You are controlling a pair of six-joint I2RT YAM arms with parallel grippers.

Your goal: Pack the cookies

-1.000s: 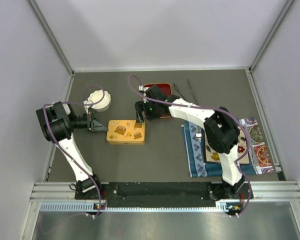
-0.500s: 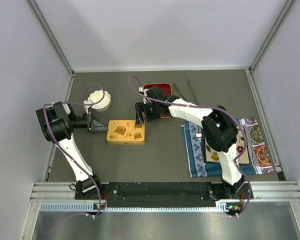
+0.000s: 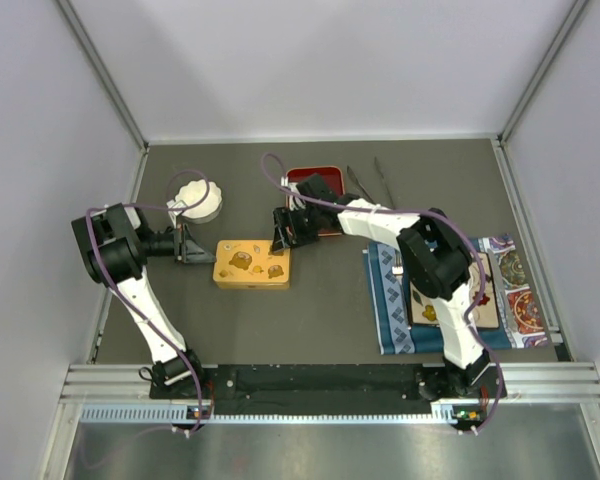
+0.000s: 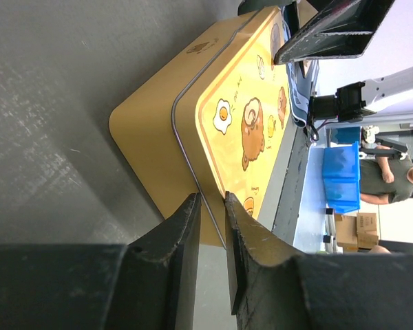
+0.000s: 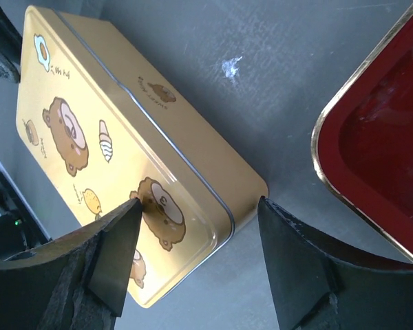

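No cookies show in any view. A yellow tin (image 3: 252,264) printed with bears lies on the dark table with its lid shut; it also fills the left wrist view as the tin (image 4: 158,117) and the right wrist view as the tin (image 5: 89,110). My left gripper (image 3: 195,247) lies low at the tin's left end. There the left gripper (image 4: 212,199) is shut to a thin slit, its tips against the lid seam. My right gripper (image 3: 285,235) hovers over the tin's far right corner. The right gripper (image 5: 198,205) is open, its fingers straddling that corner.
A stack of white fluted paper cups (image 3: 197,200) stands behind the left gripper. A red tray (image 3: 320,180) with a gold rim lies just beyond the tin, seen too as the red tray (image 5: 385,137). Metal tongs (image 3: 365,182) lie further right. A patterned cloth (image 3: 510,290) lies under the right arm.
The right gripper has shifted slightly toward the tin's corner and its fingers have narrowed a little. The left arm and the tin have stayed still.
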